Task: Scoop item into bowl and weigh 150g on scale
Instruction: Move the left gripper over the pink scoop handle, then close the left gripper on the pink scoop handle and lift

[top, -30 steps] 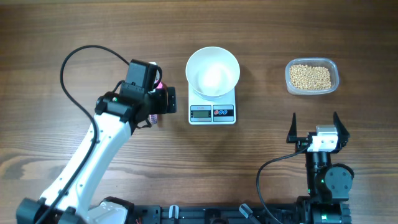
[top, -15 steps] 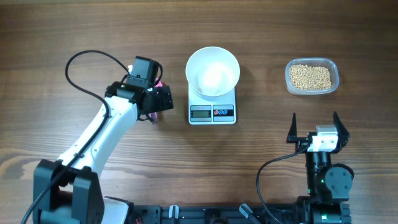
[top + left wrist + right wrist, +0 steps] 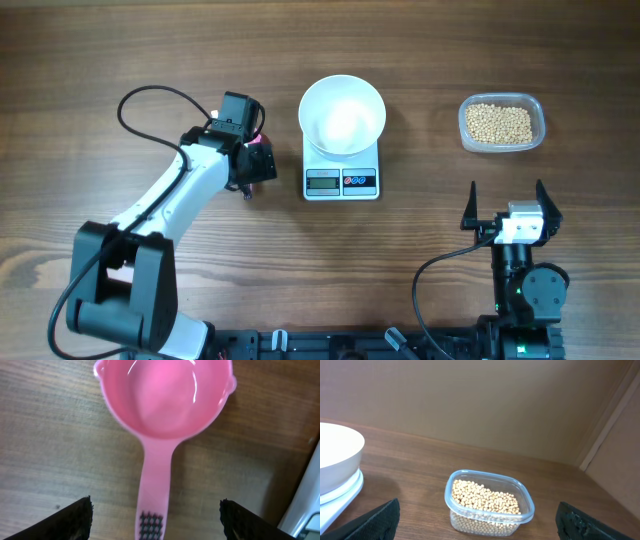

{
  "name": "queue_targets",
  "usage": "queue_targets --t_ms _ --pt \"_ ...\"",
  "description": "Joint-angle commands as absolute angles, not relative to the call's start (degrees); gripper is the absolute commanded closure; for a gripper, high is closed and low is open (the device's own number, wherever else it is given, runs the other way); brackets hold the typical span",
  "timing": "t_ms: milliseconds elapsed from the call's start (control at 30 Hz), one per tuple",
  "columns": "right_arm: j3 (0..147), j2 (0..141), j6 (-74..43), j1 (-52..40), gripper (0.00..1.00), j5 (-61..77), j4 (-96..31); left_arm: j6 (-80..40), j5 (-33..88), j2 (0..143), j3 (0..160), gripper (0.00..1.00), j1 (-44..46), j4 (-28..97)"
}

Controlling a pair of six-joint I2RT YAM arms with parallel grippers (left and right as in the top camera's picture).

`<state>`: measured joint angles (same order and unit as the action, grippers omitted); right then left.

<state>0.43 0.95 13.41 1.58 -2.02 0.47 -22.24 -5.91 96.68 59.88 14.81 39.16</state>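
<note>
**Left half of the desk.** Left fingers (image 3: 75, 520) spread wide, one on each side of the handle of a pink scoop (image 3: 162, 405), clear of it on both sides; nothing pinched. Scoop flat on the desk, cup empty, cup end pointing away from the wrist, near the left side of the scale (image 3: 342, 180).

**Centre, toward the far edge.** Scale flat on the desk, display and button panel facing the near edge; reading too small to make out. White bowl (image 3: 342, 115) seated on the scale platform, empty as seen from overhead.

**Right half.** Toward the far edge, a clear plastic tub (image 3: 449, 502) holding the beans (image 3: 485, 500) in a deep layer, well apart from the scale. Toward the near edge, right fingers (image 3: 380, 520) spread wide, empty, facing the tub from a distance.

**Progress, judged from this arrangement.** Bowl in place on the scale; no beans in it; scoop not yet gripped. Left to do: closing on the handle, carrying the scoop across to the tub, scooping, tipping into the bowl, then repeating and trimming up to the target weight on the display. Very early stage.
</note>
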Motion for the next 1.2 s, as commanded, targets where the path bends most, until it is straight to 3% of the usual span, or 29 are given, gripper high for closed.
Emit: queue_targets --t_ms 0,367,733,1167 --pt "0.3 0.8 13.9 1.3 0.0 -3.0 0.7 -22.9 -5.2 98.7 60.7 0.16 14.4 37.4" --pt "0.3 0.8 13.9 1.3 0.0 -3.0 0.7 -22.8 -5.0 102.0 60.7 0.32 14.3 35.1" --pt "0.3 0.8 14.0 1.3 0.0 -3.0 0.7 -22.8 -5.0 102.0 60.7 0.57 14.2 33.8" --pt "0.3 0.8 13.9 1.3 0.0 -3.0 0.7 -22.8 -5.0 102.0 60.7 0.62 13.3 33.1"
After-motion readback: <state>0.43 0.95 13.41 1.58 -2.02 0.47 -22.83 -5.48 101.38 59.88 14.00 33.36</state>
